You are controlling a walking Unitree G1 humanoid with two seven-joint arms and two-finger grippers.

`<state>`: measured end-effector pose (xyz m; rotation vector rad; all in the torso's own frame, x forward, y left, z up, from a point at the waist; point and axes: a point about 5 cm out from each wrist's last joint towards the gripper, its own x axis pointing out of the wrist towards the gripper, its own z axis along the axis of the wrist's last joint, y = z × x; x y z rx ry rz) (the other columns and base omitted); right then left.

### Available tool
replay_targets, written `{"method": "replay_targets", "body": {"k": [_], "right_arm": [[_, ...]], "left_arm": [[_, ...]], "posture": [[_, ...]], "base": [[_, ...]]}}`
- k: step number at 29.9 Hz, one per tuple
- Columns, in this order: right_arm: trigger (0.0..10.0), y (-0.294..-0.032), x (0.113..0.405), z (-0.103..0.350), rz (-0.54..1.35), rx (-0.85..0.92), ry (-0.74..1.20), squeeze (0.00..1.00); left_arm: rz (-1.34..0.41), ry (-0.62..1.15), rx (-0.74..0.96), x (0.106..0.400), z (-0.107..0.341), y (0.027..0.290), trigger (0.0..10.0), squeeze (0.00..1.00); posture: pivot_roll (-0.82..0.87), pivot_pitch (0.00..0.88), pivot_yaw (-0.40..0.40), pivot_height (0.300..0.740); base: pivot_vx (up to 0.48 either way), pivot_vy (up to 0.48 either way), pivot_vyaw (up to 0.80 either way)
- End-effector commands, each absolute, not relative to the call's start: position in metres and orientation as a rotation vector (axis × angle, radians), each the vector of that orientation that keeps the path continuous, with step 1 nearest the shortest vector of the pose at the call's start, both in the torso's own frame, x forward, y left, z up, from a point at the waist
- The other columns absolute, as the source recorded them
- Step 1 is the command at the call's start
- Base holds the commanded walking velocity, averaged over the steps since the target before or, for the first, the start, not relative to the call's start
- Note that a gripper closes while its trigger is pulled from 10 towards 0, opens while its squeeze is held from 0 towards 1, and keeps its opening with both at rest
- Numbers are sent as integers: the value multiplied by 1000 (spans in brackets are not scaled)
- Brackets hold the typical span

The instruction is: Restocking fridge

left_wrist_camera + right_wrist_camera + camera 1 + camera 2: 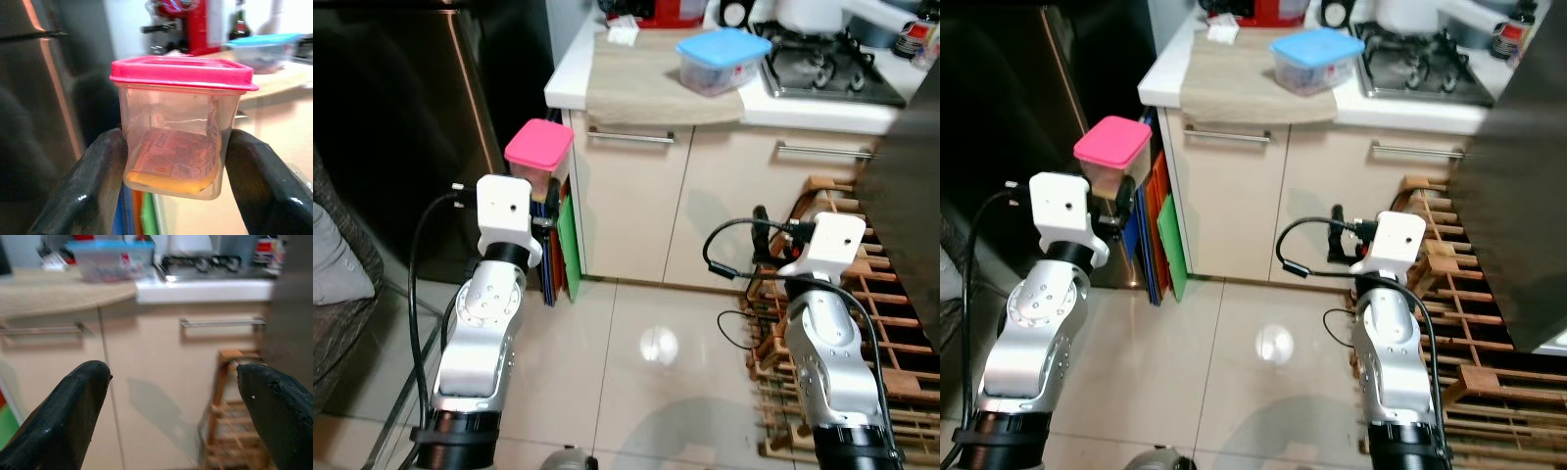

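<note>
Left gripper [173,161]: clamped on the pink-lidded container [538,155], upright, centre-left of frame.
Fridge [401,117]: dark steel, upper left — nearest the left arm.
Right gripper [176,401]: fingers wide apart — holding nothing.

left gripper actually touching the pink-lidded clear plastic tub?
Touching. The left wrist view shows both black fingers of the left gripper pressed against opposite walls of the pink-lidded clear plastic tub.
</note>
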<state>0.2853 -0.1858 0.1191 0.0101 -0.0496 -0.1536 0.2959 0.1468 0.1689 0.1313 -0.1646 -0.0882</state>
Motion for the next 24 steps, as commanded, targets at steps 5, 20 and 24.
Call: {"method": "replay_targets", "body": {"k": [5, 20, 24], "right_arm": [[10000, -174, 286, 130, -125, 15, -84, 0], [10000, -180, 295, 140, -87, -20, -98, 0], [10000, -177, 292, 138, -65, -12, -91, 0]], "left_arm": [[-114, -169, 72, 295, 169, 146, 10000, 0], [-102, -190, 48, 305, 168, 132, 10000, 0], [-122, -209, 33, 304, 171, 130, 10000, 0]], "posture": [[-52, 89, 47, 740], [-95, 81, 5, 740], [-99, 73, 4, 740]], "base": [[0, 0, 0], [-190, -168, 0], [0, 0, 0]]}}
